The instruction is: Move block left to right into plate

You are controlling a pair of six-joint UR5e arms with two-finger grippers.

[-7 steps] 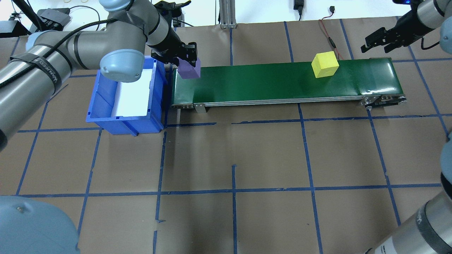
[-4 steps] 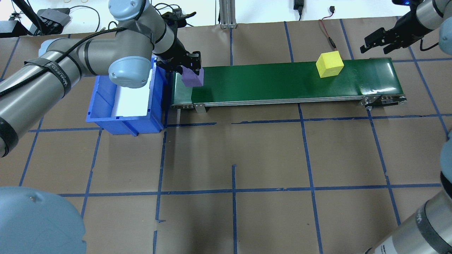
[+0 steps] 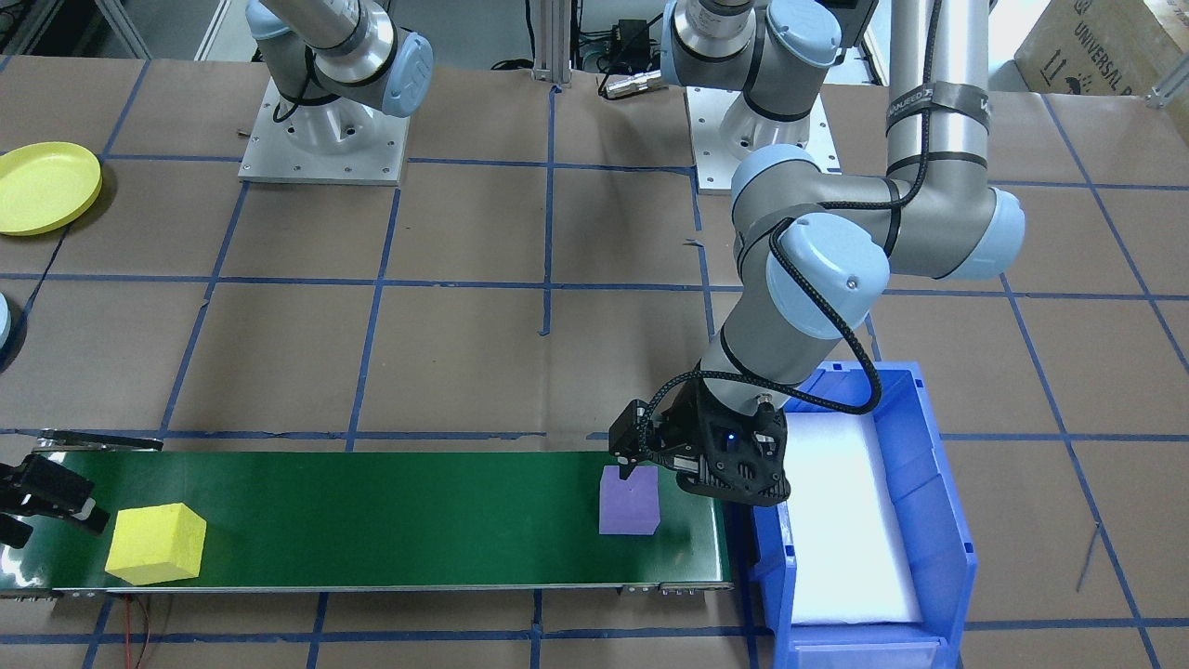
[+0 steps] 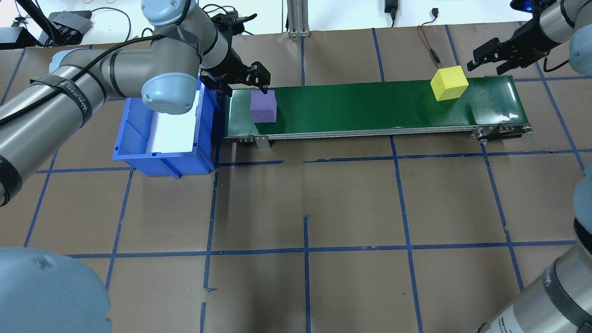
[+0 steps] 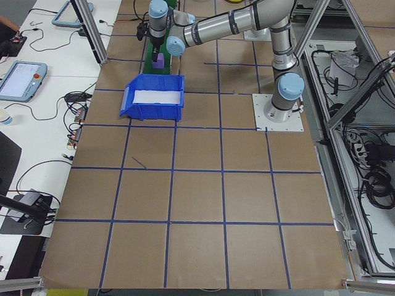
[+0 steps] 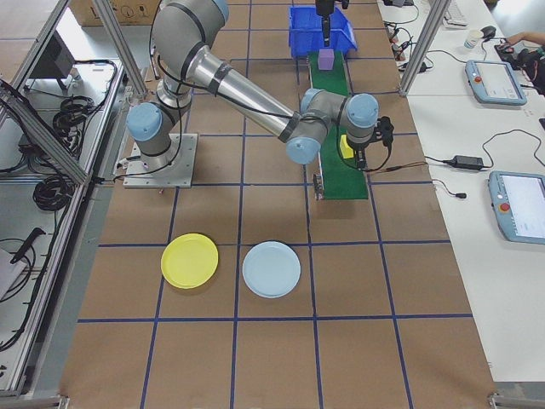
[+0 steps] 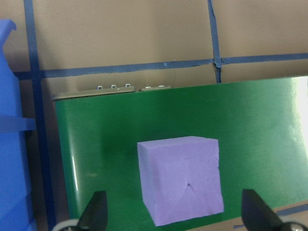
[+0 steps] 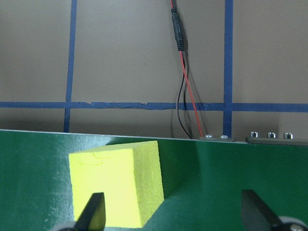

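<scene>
Lettering on a cardboard box (image 3: 1105, 37) at the front view's top right corner reads "UNIVERSAL". There we see the yellow plate (image 3: 46, 186) near the worktop's edge, and the left claw (image 3: 641, 455) spread open just above the purple block (image 3: 629, 500) on the green conveyor belt (image 3: 372, 516). From overhead, the right claw (image 4: 488, 58) hangs open beside the yellow block (image 4: 448, 83). We read "WANEED" on the left arm's strap (image 4: 79, 104).
</scene>
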